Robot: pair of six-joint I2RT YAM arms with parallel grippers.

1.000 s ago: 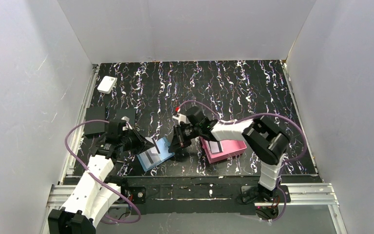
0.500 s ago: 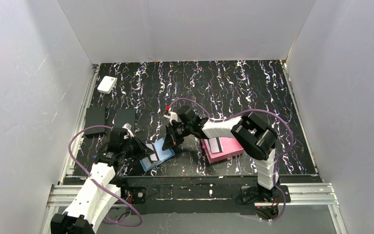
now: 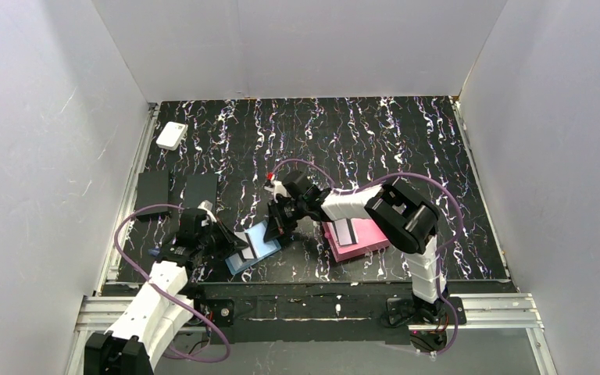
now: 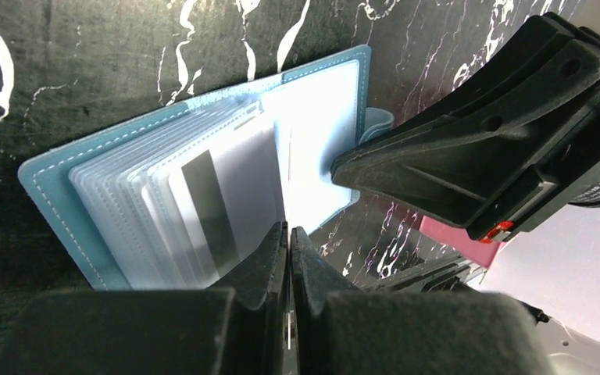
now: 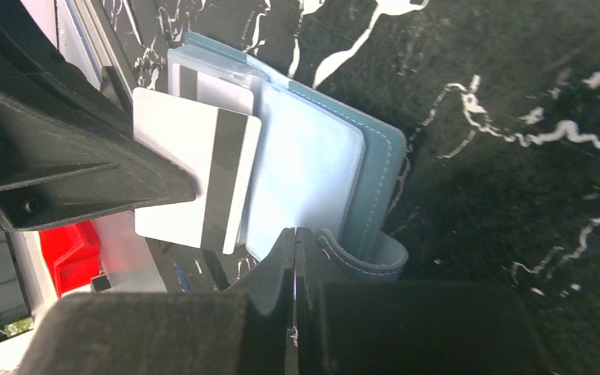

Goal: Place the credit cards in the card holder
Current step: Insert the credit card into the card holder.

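Mid-insertion, your left gripper [image 4: 289,231] clamps a striped card [image 4: 238,187] likely needing a straight push toward three o'clock, your right gripper [image 5: 294,233] pinching the wallet's [image 5: 381,168] edge.

The left tool [image 4: 288,231] hides the card's [image 4: 230,183] near edge; the right tool [image 5: 295,236] covers the card holder's [image 5: 376,176] tab [image 5: 362,262].

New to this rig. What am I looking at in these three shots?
Two robot arms bolted at a table's near edge. One picture is from overhead; the other two are from cameras on each wrist. The left gripper is shut on a striped credit card at the open blue card holder; the right gripper is shut on the holder's edge by its snap tab. Also on the black marbled table: a pink tray bearing another card, two black slabs, a small white box.
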